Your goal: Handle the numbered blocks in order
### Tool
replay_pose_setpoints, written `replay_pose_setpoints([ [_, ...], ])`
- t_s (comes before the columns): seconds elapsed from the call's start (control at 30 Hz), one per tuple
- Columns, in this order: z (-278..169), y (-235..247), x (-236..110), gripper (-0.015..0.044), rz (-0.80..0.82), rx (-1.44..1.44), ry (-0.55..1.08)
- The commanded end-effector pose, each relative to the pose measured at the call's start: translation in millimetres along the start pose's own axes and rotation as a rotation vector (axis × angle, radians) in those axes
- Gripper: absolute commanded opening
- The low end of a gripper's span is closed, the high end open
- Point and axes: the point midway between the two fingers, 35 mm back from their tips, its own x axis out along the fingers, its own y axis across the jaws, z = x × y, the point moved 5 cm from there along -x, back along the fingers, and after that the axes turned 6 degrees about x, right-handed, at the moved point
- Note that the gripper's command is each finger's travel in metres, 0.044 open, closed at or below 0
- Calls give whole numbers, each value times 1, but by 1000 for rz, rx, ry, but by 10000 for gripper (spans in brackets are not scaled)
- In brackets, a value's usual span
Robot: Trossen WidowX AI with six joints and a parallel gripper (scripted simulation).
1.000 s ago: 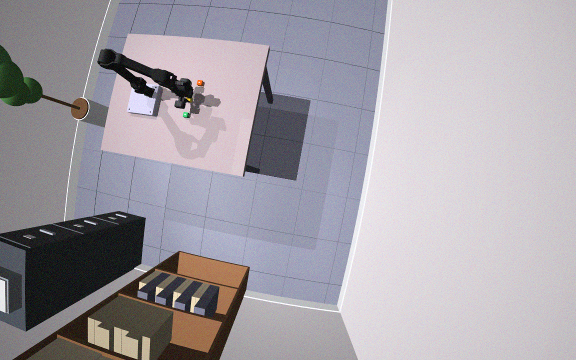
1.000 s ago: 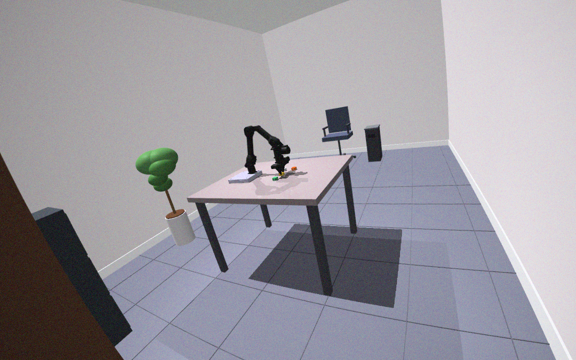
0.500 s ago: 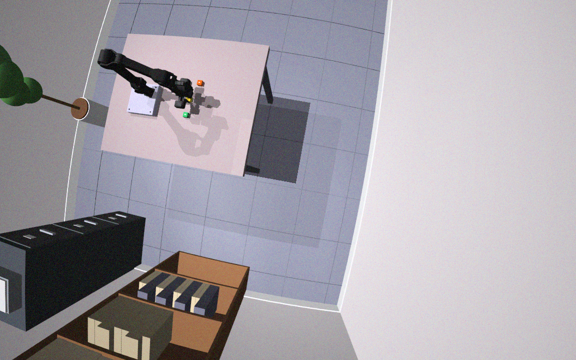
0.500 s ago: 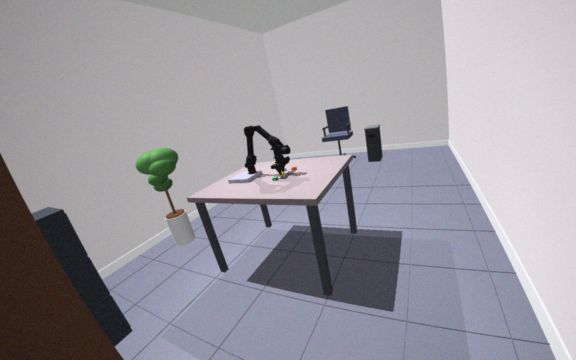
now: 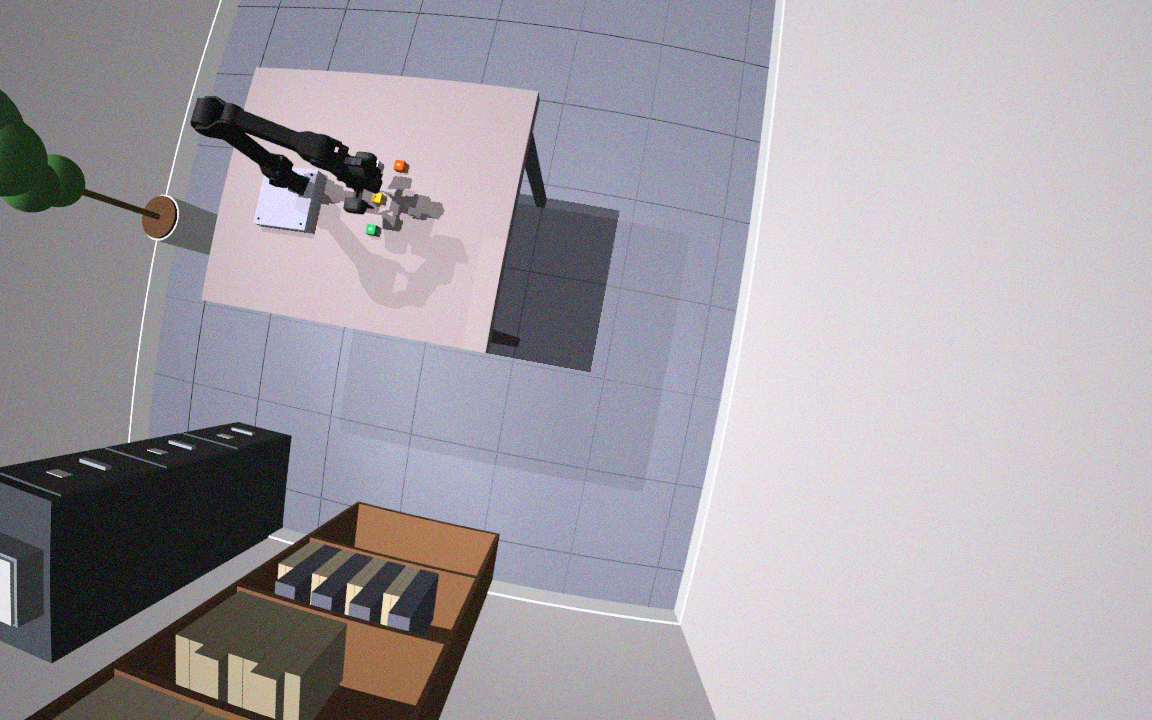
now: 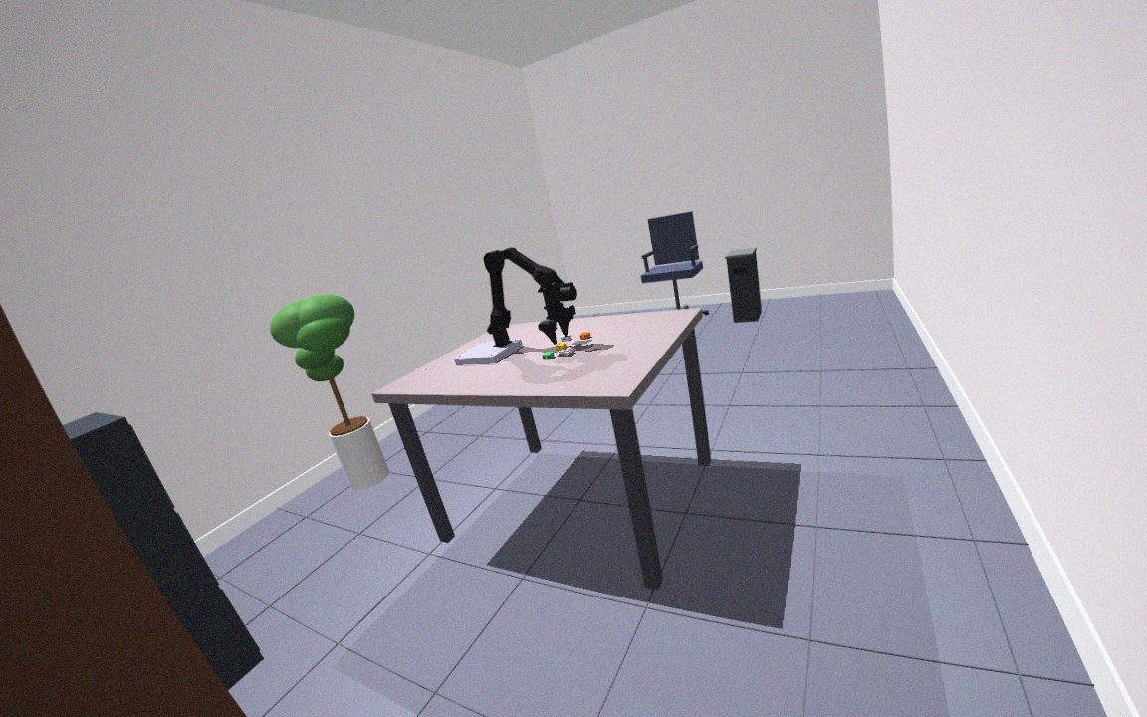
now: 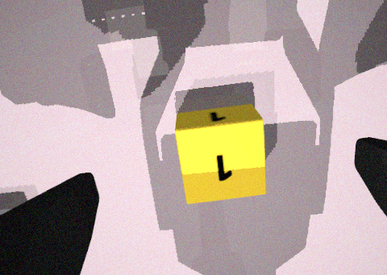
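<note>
Black jointed arm [image 5: 280, 143], seemingly matte, on pale base plate [image 5: 268, 214].

A pale worktop [image 6: 506, 384] on dark legs stands in a room with a grey tiled floor. On it the black arm [image 6: 520, 267] rises from a white base plate [image 6: 469, 358] and bends down to its end effector [image 6: 557, 332], which hangs open above three small blocks — a green block [image 6: 548, 355], a yellow block [image 6: 561, 346] and an orange block [image 6: 584, 336]. A potted plant [image 6: 319, 343] stands left of the worktop; an office chair [image 6: 673, 247] and a dark bin [image 6: 743, 283] stand by the far wall.
</note>
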Motion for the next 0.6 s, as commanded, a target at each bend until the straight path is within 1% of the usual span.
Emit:
replay_pose_setpoints([
  [0.0, 0, 0, -11, 400, -1, 3, -10],
  [0.07, 1, 0, -21, 348, -1, 3, -10],
  [0.2, 1, 0, -81, 242, 0, 3, -10],
  [0.23, 0, 0, -89, 216, -1, 3, -10],
  [0.33, -1, 0, -92, 138, -1, 3, -10],
  [0.37, -1, 0, -92, 120, -1, 3, -10],
  [0.57, -1, 0, -92, 120, -1, 3, -10],
])
